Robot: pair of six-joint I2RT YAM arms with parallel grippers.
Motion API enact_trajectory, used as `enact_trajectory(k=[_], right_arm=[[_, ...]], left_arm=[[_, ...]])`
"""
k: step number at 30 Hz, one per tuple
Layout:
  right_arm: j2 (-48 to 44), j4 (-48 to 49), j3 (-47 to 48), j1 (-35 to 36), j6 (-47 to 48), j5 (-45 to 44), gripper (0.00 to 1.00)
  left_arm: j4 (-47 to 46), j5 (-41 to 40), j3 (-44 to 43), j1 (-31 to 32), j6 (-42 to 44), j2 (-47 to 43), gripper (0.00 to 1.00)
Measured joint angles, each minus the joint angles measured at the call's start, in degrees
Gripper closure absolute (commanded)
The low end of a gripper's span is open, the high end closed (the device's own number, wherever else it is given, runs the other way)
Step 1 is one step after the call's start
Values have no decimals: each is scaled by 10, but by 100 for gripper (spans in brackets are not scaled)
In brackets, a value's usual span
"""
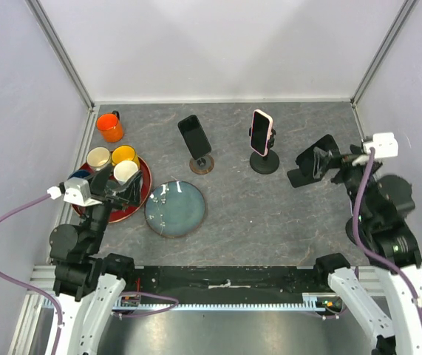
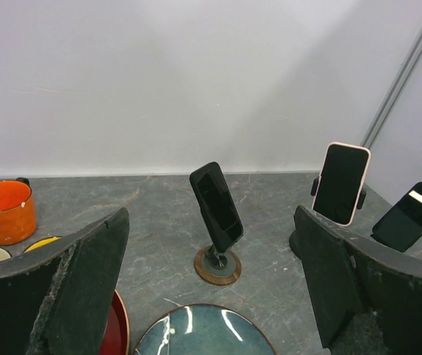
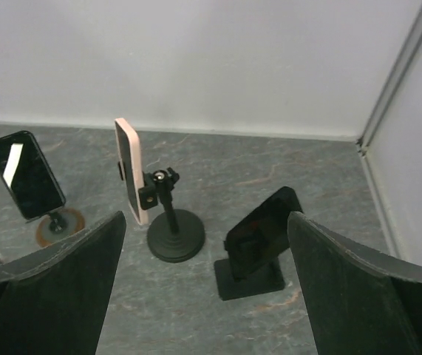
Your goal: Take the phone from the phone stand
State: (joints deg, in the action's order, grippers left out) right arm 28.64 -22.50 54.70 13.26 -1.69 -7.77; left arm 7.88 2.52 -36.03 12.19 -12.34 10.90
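Gray table point(image 1: 270, 214) with pale walls on three sides, under everything below.

Left gripper point(image 2: 211, 213) above the red tray, to the left of the blue plate. Stands wide open, fingers point(image 2: 85, 281) far apart, and holds nothing.

Right gripper point(image 3: 205, 218) far to the right of the plate and a little behind it. Wide open too, with nothing in its hold.

Red tray point(image 1: 122, 218) directly left of the plate, rim against rim as far as can be told.

Blue plate point(image 1: 174, 209) itself, round and glossy, lying flat on the table.

Black phone point(image 1: 194, 135) straight behind the plate, tilted back on the wooden-foot stand point(image 1: 202, 164).

Pink phone point(image 1: 261, 132) behind the plate and more to the right, clamped upright in the round black stand point(image 1: 264, 163).

Dark phone point(image 3: 262, 225) farthest right of the plate, leaning on the square black stand point(image 3: 249, 281). Sits just ahead of the right gripper, apart from both fingers.

All three phones seated in their stands.

Orange mug point(image 1: 110, 127) behind and left of the plate, off the tray.

Cream cup point(image 1: 97, 157), yellow cup point(image 1: 124, 154) and white cup point(image 1: 126, 171) close together on the tray, left of the plate.
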Motion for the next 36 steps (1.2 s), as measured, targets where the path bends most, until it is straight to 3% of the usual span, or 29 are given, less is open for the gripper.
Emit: enact_trajectory(k=[9,16,24,28,36], right_arm=[[228,-178,193,0,-99,-21,2],[308,-309,245,-12,-187,-182,2],[340,-368,267,-173,-232,-320,2],[354,-382,283,-221,-247,-371,2],[363,-386,305,-333,-266,-374,2]], left_arm=[[17,-30,3,43,5,-38,0],[20,-54,5,79,14,-63,0],[25,-83,8,125,22,-82,1],[26,-95,8,150,24,-98,1],[28,-129,9,208,28,-106,1]])
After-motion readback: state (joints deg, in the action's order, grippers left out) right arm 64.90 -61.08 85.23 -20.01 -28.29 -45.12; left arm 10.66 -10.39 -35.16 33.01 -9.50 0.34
